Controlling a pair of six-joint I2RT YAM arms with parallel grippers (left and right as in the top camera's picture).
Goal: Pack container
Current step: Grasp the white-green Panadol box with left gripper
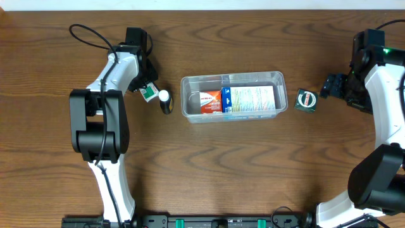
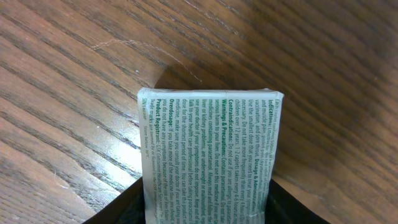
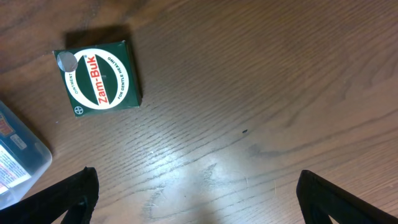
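Robotics lab bench, this: left arm (image 1: 104, 107) and right arm (image 1: 386, 95) flank a wood-grain tabletop (image 1: 221, 171), mounting rail (image 1: 215, 222) along the bottom edge.

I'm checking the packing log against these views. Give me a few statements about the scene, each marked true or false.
1. The green Zam-Buk box lies inside the container. False: it lies on the table outside the container, on the side toward the right jaws.
2. The left jaws are shut on a box printed with green text. True.
3. The right jaws are open with nothing between them. True.
4. The container is empty. False: it holds an orange box and a blue-and-white box.
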